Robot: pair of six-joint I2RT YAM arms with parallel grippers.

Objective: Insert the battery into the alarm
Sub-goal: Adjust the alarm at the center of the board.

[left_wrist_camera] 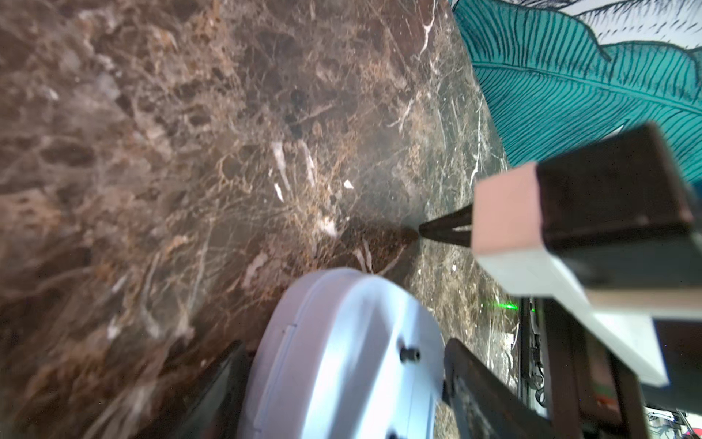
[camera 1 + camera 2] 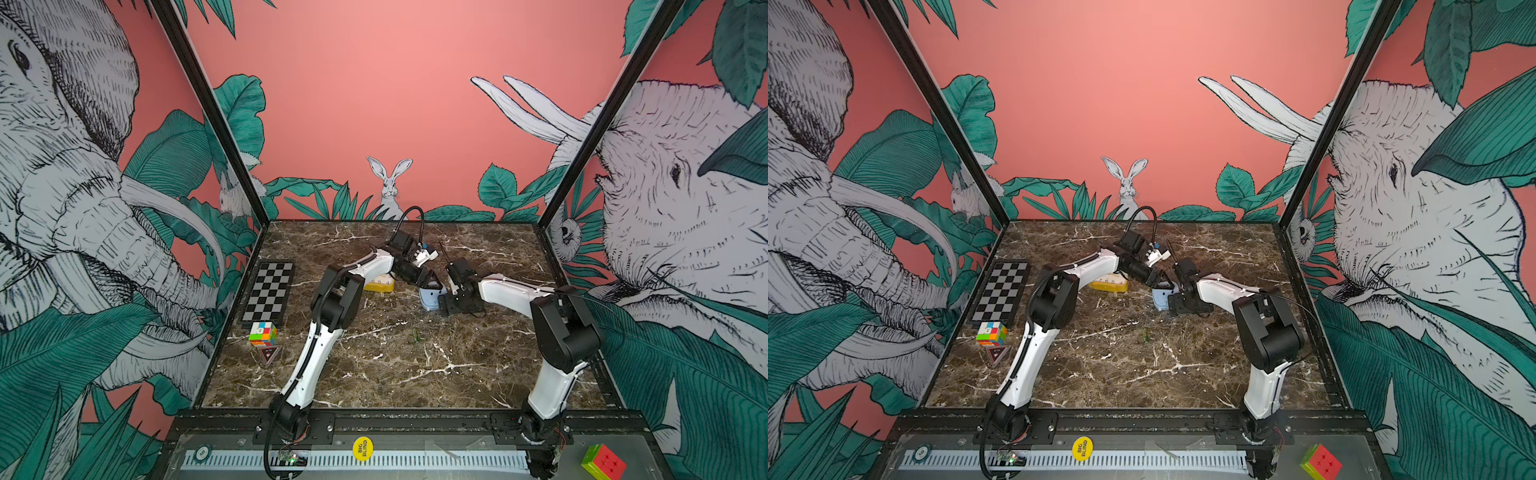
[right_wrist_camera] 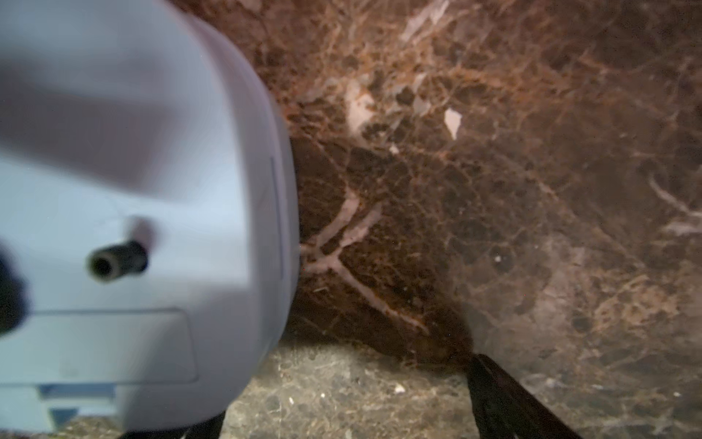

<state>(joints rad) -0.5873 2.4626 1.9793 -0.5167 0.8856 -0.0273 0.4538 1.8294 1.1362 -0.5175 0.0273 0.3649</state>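
The job looks barely begun. The alarm point(image 2: 430, 297) sits at the centre of the frame in both top views, on the table point(image 2: 395, 365), and no battery can be found in any of the 4 views. In the right wrist view the alarm's back faces the camera, and its battery cover point(image 3: 114, 346) at the lower left of that frame looks closed and flush. Opening it, fetching the battery and seating it all seem left to do.

The left gripper point(image 2: 430, 282) straddles the alarm, its 2 dark fingers point(image 1: 478, 384) spread wide on either side of the body. Whether they press the sides or only flank them, I cannot tell. The right gripper point(image 2: 442, 302) is just beside the alarm, spread wide and holding nothing.

The alarm is pale blue plastic, smooth and slightly glossy, with rounded edges and a stubby black knob point(image 3: 117, 262) on its back. The table is dark brown marble with white veins, hard and polished. A yellow box point(image 2: 379, 286) lies left of centre, behind the left arm.
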